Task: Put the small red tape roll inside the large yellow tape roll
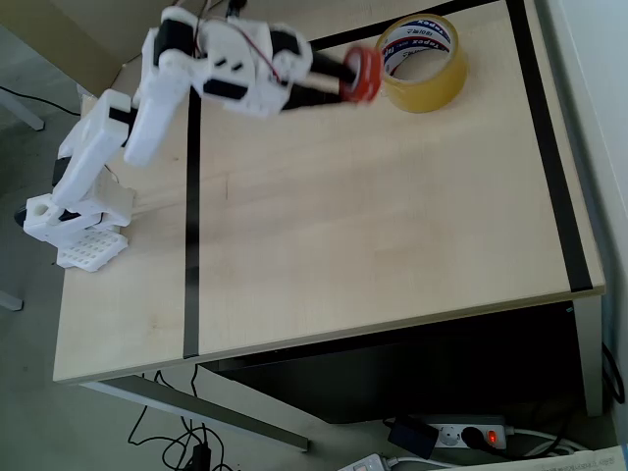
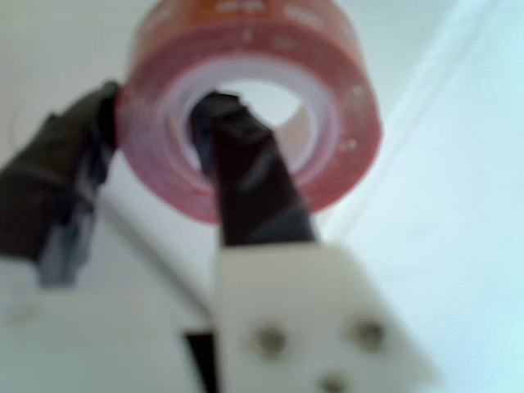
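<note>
While I am carrying the small red tape roll (image 1: pixel 364 74) above the table (image 1: pixel 392 226), my gripper (image 1: pixel 345 77) is clamping its wall: in the wrist view one black finger (image 2: pixel 246 188) is passing through the white core and the other is pressing against the outer red rim (image 2: pixel 61 188), so the jaws are closed on the ring. In the overhead view the red roll is hanging on edge just beside the left rim of the large yellow tape roll (image 1: pixel 424 61), which is lying flat near the far edge of the table with its hole facing up. I am judging this to be the carry step, with placing not yet done. Next, I am needing to shift further over the yellow roll's opening, centre the red ring there, lower, then part my jaws
</note>
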{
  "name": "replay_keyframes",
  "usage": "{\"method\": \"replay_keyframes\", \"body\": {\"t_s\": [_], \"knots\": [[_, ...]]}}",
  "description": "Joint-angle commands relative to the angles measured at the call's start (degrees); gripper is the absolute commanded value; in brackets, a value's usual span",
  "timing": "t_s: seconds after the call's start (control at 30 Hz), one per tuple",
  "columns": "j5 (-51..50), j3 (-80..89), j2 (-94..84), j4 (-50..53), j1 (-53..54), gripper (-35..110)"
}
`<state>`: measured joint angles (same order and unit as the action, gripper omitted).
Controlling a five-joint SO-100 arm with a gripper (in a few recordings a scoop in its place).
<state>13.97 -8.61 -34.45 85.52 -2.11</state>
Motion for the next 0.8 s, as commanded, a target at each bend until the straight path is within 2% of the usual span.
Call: {"method": "replay_keyframes", "body": {"t_s": [0.0, 0.27, 0.77], "knots": [[0.00, -5.10, -7.91, -7.65, -5.19, 0], [-0.35, -5.10, 0.97, -18.28, -8.17, 0], [-0.35, -5.10, 13.27, -22.32, -10.28, 0]]}}
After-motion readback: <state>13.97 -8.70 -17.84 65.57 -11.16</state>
